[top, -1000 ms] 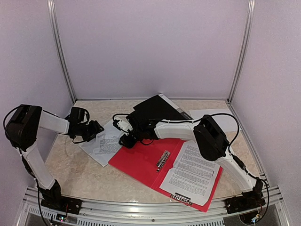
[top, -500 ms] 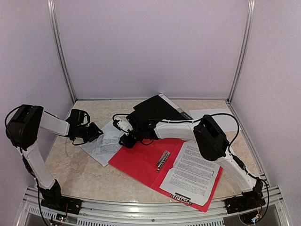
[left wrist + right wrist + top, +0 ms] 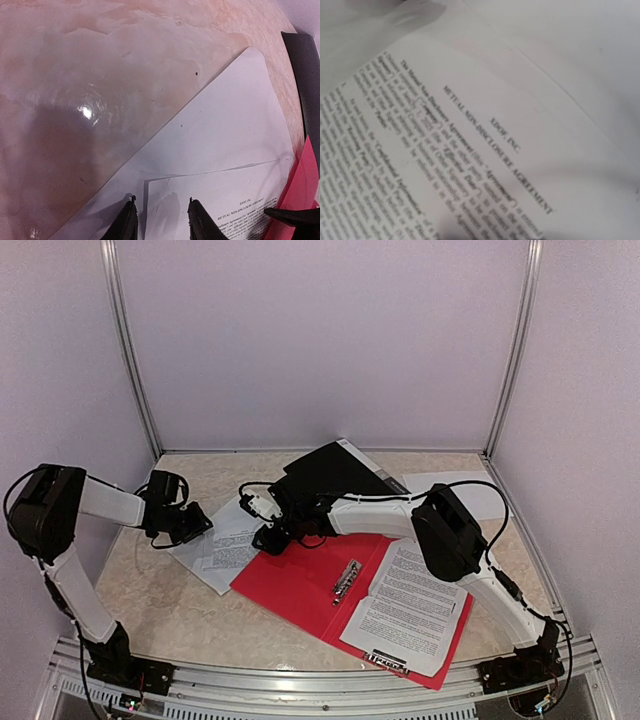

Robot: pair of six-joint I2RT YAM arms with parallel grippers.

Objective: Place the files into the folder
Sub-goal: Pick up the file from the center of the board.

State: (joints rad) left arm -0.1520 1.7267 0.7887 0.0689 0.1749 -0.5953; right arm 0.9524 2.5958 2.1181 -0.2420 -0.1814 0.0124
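A red folder (image 3: 300, 585) lies open in the middle of the table. A printed sheet (image 3: 410, 605) rests on its right half. Left of it lie more files: a printed sheet (image 3: 240, 200) on top of a blank sheet (image 3: 225, 125). My left gripper (image 3: 162, 220) is low over the printed sheet's corner. Its jaws are apart and the corner lies between them. My right gripper (image 3: 268, 537) is down on the same sheet (image 3: 470, 140) near the folder's left edge. Its fingers do not show in its own wrist view.
A black folder (image 3: 325, 472) lies at the back, over another white sheet (image 3: 440, 483). A metal clip (image 3: 347, 582) runs along the red folder's spine. White walls close in the table on three sides. Bare marble-look tabletop (image 3: 90, 100) lies left of the sheets.
My left gripper has shifted a little to the left over the sheets. The right arm and the folders have not moved.
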